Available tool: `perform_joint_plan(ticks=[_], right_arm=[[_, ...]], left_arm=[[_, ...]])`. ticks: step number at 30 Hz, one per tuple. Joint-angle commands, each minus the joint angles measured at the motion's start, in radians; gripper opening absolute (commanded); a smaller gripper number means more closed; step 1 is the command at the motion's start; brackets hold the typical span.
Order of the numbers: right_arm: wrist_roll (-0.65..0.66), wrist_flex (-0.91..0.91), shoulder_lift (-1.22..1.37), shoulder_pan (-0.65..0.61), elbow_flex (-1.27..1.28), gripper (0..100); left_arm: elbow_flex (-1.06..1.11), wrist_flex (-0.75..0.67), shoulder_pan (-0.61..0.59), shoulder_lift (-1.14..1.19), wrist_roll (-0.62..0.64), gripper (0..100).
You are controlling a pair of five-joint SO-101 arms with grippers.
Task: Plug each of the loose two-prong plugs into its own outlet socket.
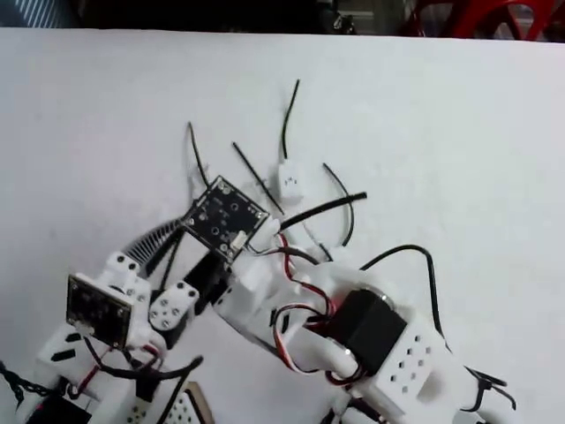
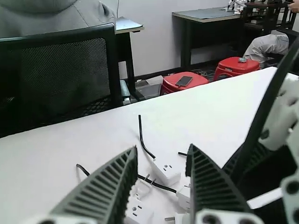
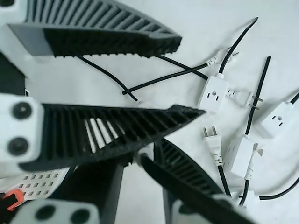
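Note:
My left gripper (image 2: 162, 150) is open just above the table, its ribbed fingers (image 2: 113, 186) framing a white outlet socket (image 2: 166, 171); a second socket (image 2: 138, 208) lies nearer. My right gripper (image 3: 191, 77) holds a white plug on a black cord. Beside it lie a socket (image 3: 212, 93), a loose two-prong plug (image 3: 211, 136) on a black cord, and two more sockets (image 3: 238, 154) (image 3: 279, 119). The left gripper's ribbed fingers reach in beside the right gripper. In the high view a socket (image 1: 290, 181) lies beyond the right arm's camera board (image 1: 225, 216), which hides the fingertips.
Short black cords (image 1: 287, 115) fan out over the white table (image 1: 441, 106). The two arms crowd together at the near edge, the right arm's body (image 1: 380, 340) beside the left arm (image 1: 101, 309). A black chair (image 2: 56, 70) and red stools (image 2: 184, 83) stand beyond the table.

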Motion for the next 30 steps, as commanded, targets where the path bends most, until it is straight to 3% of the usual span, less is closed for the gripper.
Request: perform_joint_plan(ticks=[1, 5, 9, 13, 18, 24, 30], right_arm=[[-0.003, -0.03, -0.015, -0.002, 0.021, 1.7], [-0.003, -0.053, -0.015, 0.085, 0.061, 1.7], [-0.003, -0.148, -0.013, 0.24, 0.158, 1.7], [-0.003, -0.329, -0.013, 0.375, 0.313, 1.7], [-0.051, -0.527, -0.013, 0.46, 0.491, 1.7], [-0.081, -0.604, -0.013, 0.521, 0.555, 1.6], [-0.083, -0.604, -0.013, 0.584, 0.557, 1.6]], left_arm=[[-0.043, 0.051, 0.021, 0.005, -0.008, 18], [-0.043, 0.095, -0.068, 0.01, -0.038, 18], [-0.043, 0.135, -0.222, 0.012, -0.295, 18], [-0.044, 0.178, -0.309, 0.039, -0.399, 18], [-0.083, 0.195, -0.366, 0.352, -0.479, 25], [-0.273, 0.292, -0.337, 0.779, -0.658, 29], [-0.267, 0.298, -0.231, 0.961, -0.778, 30]])
